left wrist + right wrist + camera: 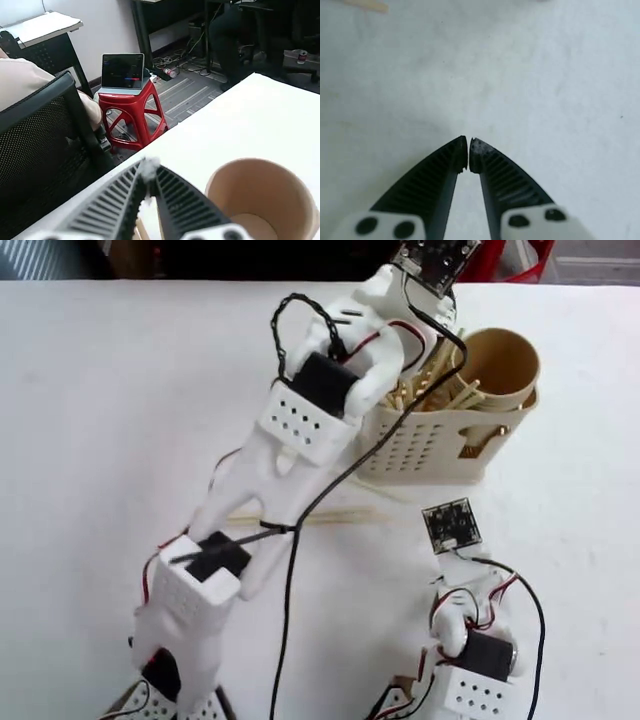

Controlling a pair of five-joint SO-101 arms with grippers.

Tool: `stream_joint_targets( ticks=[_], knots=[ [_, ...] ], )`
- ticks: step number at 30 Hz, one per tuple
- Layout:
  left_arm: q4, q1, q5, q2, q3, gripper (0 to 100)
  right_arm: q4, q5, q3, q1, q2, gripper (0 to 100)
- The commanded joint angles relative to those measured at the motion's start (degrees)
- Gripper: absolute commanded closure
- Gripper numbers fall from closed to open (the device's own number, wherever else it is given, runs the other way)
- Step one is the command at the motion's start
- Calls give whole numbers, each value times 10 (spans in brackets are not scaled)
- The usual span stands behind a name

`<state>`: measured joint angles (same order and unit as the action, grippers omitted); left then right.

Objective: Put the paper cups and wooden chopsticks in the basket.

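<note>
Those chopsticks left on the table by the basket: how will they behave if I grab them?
The chopsticks look thin and stiff, lying flat on the smooth table, so a pinch may skid them rather than lift them. Probably very light; gripped off-centre they would likely tilt. Being slender, they might roll if nudged.

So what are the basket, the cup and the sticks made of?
The basket looks like hard cream plastic, matte, with neat rows of moulded holes. The cup seems to be tan paper: thin wall, dull surface. The sticks look like bare pale wood, thin and straight, though the grain is too small to see.
</note>
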<state>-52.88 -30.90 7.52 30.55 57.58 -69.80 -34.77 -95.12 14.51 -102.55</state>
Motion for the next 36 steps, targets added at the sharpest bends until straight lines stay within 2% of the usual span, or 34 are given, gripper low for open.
stream_joint_targets(
  ticks=[1, 6, 10, 14, 17, 20, 23, 26, 30, 33, 36],
  knots=[
    [-31, -18, 7, -8, 55, 976, 5, -3, 2, -5, -2, 973],
    [-91, -15, 7, -20, 99, 976, 5, -3, 2, -5, -2, 973],
    [-240, 40, 7, -56, 207, 976, 5, -3, 2, -4, -2, 973],
    [-418, 148, 7, -67, 286, 976, 6, -3, 4, -4, -2, 964],
    [-497, 250, 4, -40, 271, 976, 5, -7, 5, -4, -1, 884],
    [-495, 349, -4, 12, 165, 976, -11, -54, 18, -4, 2, 841],
    [-482, 421, -60, 70, 57, 976, -40, -67, 68, -3, 3, 872],
    [-465, 458, -107, 124, -6, 961, -34, -75, 113, -4, 4, 905],
    [-447, 493, -188, 196, -35, 871, -78, -117, 244, -7, 53, 884],
    [-424, 519, -236, 228, -26, 832, -95, -116, 353, -56, 173, 883],
    [-404, 551, -259, 247, 4, 842, -132, -113, 464, -154, 334, 883]
  ],
)
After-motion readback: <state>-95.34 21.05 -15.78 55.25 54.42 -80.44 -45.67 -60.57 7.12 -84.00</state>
